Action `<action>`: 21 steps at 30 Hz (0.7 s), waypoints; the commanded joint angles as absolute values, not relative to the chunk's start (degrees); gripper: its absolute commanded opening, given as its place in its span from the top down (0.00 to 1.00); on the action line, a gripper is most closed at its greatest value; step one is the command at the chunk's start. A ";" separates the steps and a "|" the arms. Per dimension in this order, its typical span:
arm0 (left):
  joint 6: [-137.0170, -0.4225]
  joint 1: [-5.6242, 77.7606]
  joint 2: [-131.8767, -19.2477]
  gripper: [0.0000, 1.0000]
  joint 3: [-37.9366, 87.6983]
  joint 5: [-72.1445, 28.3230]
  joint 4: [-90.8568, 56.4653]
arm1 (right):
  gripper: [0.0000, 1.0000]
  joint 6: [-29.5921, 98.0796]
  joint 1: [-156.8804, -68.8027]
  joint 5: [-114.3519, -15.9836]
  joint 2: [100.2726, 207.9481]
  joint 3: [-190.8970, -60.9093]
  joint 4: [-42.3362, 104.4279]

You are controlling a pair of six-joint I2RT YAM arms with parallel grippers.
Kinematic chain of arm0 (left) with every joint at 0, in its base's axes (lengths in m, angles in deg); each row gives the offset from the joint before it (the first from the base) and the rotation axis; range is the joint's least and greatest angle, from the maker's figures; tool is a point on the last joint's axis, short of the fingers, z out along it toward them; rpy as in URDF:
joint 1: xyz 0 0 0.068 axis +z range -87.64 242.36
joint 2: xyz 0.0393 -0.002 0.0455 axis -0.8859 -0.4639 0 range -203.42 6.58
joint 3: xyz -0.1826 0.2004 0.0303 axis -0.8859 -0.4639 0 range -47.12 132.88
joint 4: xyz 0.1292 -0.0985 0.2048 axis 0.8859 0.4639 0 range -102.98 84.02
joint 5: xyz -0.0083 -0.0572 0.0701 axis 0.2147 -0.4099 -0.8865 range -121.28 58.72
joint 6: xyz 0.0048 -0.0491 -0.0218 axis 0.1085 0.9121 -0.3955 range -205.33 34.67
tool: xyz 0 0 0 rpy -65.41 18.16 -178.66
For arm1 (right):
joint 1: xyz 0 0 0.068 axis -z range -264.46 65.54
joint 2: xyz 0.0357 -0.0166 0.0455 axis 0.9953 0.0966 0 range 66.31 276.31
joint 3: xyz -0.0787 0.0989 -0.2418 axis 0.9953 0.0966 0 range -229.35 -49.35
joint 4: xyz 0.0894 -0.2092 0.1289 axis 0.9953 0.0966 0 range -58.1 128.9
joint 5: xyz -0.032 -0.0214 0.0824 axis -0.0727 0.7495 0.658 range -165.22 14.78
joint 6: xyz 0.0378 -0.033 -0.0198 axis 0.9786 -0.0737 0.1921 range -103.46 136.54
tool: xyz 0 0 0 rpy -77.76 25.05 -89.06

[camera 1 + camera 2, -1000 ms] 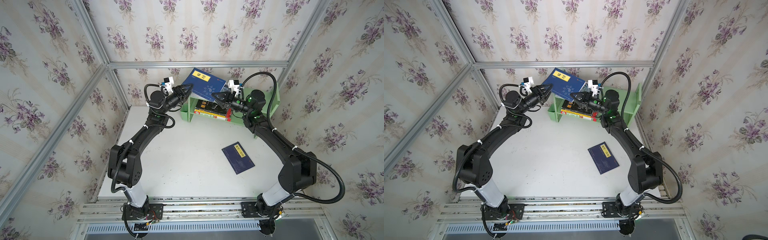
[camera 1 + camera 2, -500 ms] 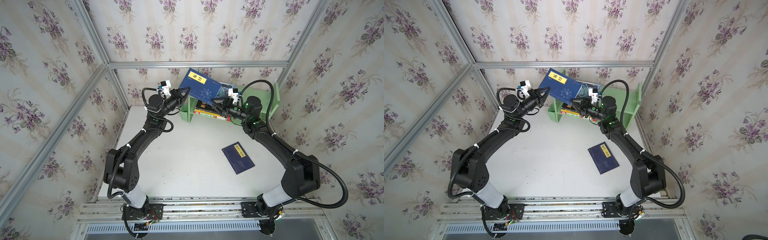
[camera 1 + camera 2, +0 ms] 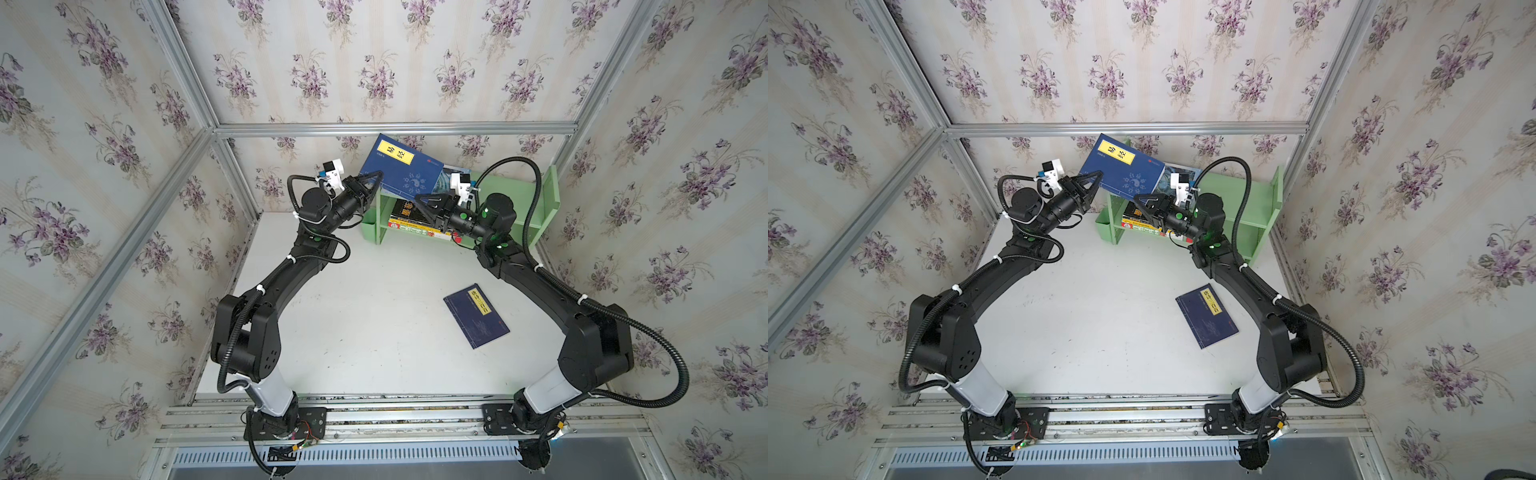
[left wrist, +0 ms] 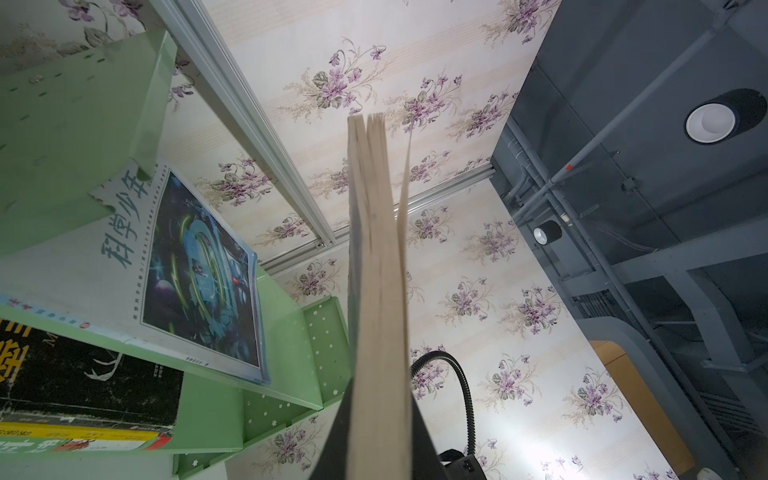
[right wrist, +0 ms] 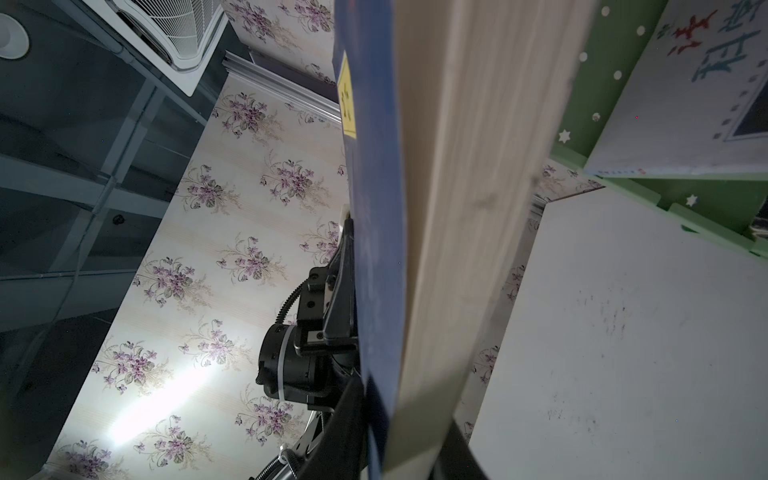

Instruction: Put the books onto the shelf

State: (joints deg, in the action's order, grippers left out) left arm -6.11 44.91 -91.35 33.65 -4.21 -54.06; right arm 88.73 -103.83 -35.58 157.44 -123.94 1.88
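A yellow-labelled navy book point(image 3: 401, 170) hangs tilted near the pale green shelf point(image 3: 553, 195). A swirl book point(image 4: 199, 274) lies on its top tier, with a black book point(image 3: 401, 210) and yellow book point(image 4: 75, 436) stacked below. Another navy book point(image 3: 476, 315) lies flat, well apart.

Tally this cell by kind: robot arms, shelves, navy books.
Robot arms: 2, the left arm and the right arm.
Shelves: 1, the green shelf.
Navy books: 2, the raised navy book clamped in both arms' jaws, and the flat navy book on the table.
Total: 5.
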 commanded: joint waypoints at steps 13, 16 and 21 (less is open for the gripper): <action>-13.35 45.86 -88.81 0.22 36.04 -5.20 -41.09 | 0.92 80.56 -97.09 -34.66 156.22 -132.77 14.15; -15.19 47.28 -87.41 0.13 34.71 -5.87 -37.15 | 0.92 79.48 -95.09 -31.31 156.92 -134.99 17.77; -18.95 50.04 -86.45 0.01 32.98 -4.25 -30.92 | 0.93 76.12 -92.93 -28.99 158.35 -137.94 23.98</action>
